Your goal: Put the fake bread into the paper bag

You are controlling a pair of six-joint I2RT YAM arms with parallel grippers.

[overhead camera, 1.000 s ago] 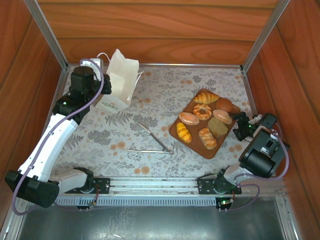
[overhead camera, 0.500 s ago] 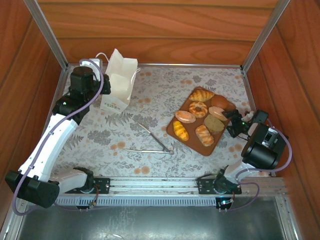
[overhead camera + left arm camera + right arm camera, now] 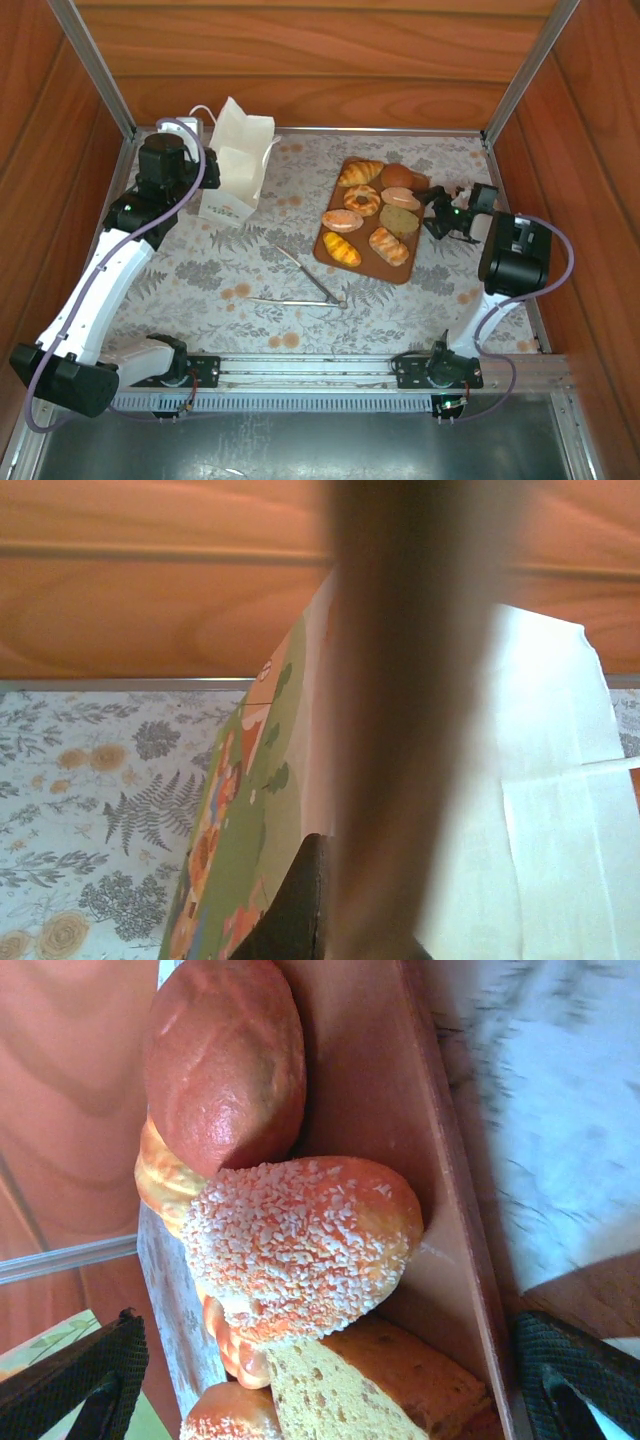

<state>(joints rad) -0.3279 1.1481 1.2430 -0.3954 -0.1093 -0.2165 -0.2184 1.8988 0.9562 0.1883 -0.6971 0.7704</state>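
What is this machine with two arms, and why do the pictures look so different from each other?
It is a robot. Its two arms are bolted to the near edge of a table, and each arm ends in a two-finger gripper. The wide picture is taken from above and behind the arms. The two close-up pictures come from small cameras on the wrists. On the flowery table there are a brown board carrying toy bread, metal tongs and a white paper bag. The left gripper is closed at the bag's side and seems to pinch it. The right gripper is open at the board's edge and holds nothing; its camera looks straight at the bread.
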